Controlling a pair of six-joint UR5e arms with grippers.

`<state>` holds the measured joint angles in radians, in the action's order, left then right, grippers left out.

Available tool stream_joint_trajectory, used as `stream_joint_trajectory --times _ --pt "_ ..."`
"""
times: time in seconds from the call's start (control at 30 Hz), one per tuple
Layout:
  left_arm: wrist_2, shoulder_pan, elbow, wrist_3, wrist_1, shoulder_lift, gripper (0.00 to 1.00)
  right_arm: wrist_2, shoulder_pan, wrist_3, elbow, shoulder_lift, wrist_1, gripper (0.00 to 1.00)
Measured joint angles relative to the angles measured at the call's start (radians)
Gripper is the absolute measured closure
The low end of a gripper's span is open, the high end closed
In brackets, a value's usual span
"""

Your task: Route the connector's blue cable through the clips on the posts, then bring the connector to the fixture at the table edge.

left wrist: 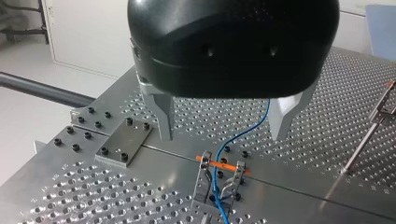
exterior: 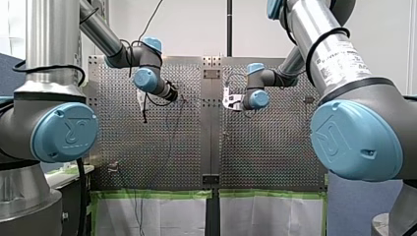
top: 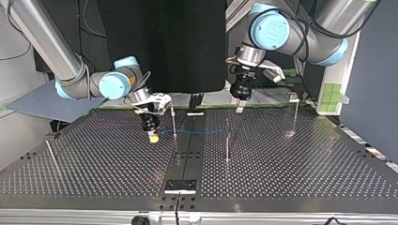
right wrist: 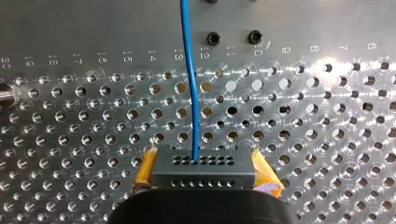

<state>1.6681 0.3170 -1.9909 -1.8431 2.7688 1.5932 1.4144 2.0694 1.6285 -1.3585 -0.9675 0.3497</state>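
Squarely, my right end effector (right wrist: 206, 181) clamps the connector (right wrist: 203, 164) trailing blue cable (right wrist: 190, 84).

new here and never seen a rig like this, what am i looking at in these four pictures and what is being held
These are two robot arms working over a metal table full of holes. One picture looks from behind the arms, one faces them from across the table, and two come from cameras on the wrists. My right claw, with yellow pads, is shut on a dark connector. A blue cable runs out of it across the table. My left claw hangs open above that cable, near a metal clip. Thin posts stand on the table.
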Motion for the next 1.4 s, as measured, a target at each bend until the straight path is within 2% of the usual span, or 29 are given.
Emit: stream_joint_trajectory --times 0.3,0.57,0.7,0.93,1.4 --pt "-0.001 0.000 0.000 -0.008 0.001 0.000 0.00 0.000 0.002 0.000 0.000 0.000 -0.004 1.00" --pt "-0.010 0.000 0.000 -0.061 0.000 -0.001 0.00 0.007 -0.008 0.000 0.000 0.000 -0.024 1.00" --pt "0.008 0.008 0.005 -0.078 -0.015 0.002 0.00 0.017 -0.011 -0.003 0.000 0.000 -0.033 1.00" --pt "0.068 0.048 0.052 -0.031 0.009 0.048 0.00 0.045 -0.016 -0.011 0.000 0.000 -0.033 1.00" --pt "0.184 0.162 0.168 0.071 0.033 0.164 0.00 0.048 -0.020 -0.011 0.000 0.000 -0.028 1.00"
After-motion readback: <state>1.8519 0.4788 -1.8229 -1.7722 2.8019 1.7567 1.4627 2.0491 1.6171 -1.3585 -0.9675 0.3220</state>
